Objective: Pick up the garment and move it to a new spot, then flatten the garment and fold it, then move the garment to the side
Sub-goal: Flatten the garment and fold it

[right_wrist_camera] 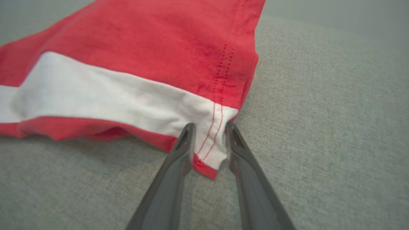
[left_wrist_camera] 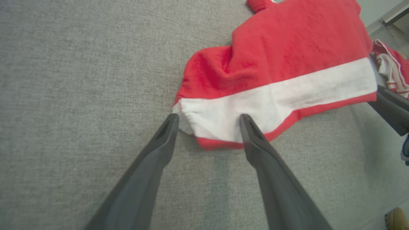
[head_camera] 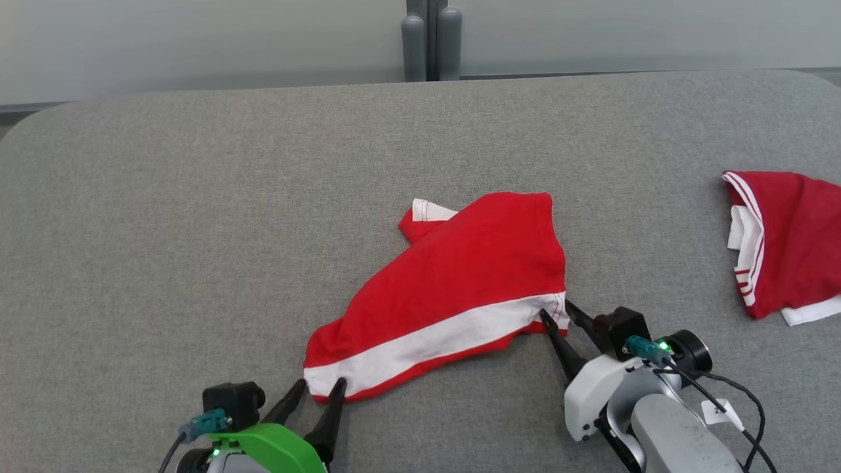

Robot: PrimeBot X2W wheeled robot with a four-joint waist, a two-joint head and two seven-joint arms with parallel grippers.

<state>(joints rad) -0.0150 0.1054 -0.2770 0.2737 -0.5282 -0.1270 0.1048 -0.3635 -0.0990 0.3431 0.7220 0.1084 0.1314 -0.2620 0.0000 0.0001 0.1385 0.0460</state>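
A red garment with a white band lies crumpled in the middle of the grey table. My left gripper stands open at the garment's near-left corner, and the white hem lies between its fingertips. My right gripper is at the near-right corner. Its jaws are narrowed around the stitched white corner, and a gap still shows between them. In the right wrist view the red cloth rises behind the band.
A second red and white garment lies bunched at the table's right edge, also seen as the striped cloth in the left wrist view. Two grey posts stand behind the far edge. A tan shoe shows on the floor.
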